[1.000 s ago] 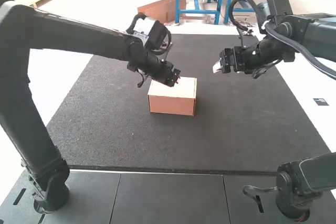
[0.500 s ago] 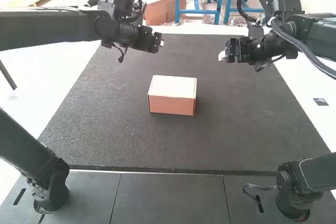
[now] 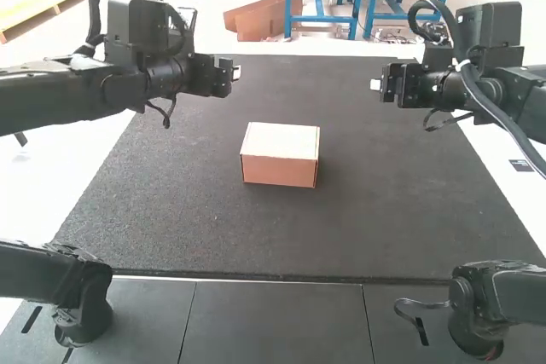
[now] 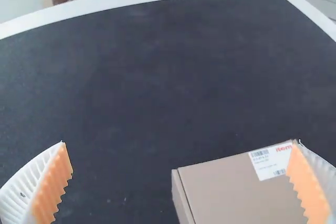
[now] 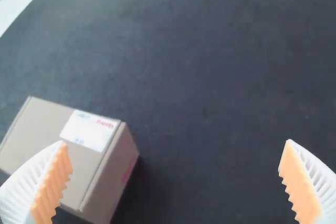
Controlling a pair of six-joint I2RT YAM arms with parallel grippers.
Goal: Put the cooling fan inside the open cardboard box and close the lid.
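A dark mat [image 3: 171, 210] covers the table, and the cardboard box [image 3: 280, 153] sits near its middle with its lid lying flat. We take it that the cooling fan is already inside, though we cannot check that with the box shut. The left gripper [image 3: 227, 77] hangs above the mat, well apart from the box on its left and far side. Its ribbed fingers [image 4: 50, 182] are spread wide and hold nothing. The right gripper [image 3: 380, 88] hangs well off to the box's right, just as wide open and empty.

We judge the task all but done. The risk is the lid: nothing presses on it, so an untucked flap could spring up again. A return pass with the fingers this far apart could also clip a corner and shove the light box across the mat.

A second ago the left gripper was down at the box's far top edge. It has since lifted and drawn back to the left. The right gripper has also pulled away to the right, and the box has not moved.
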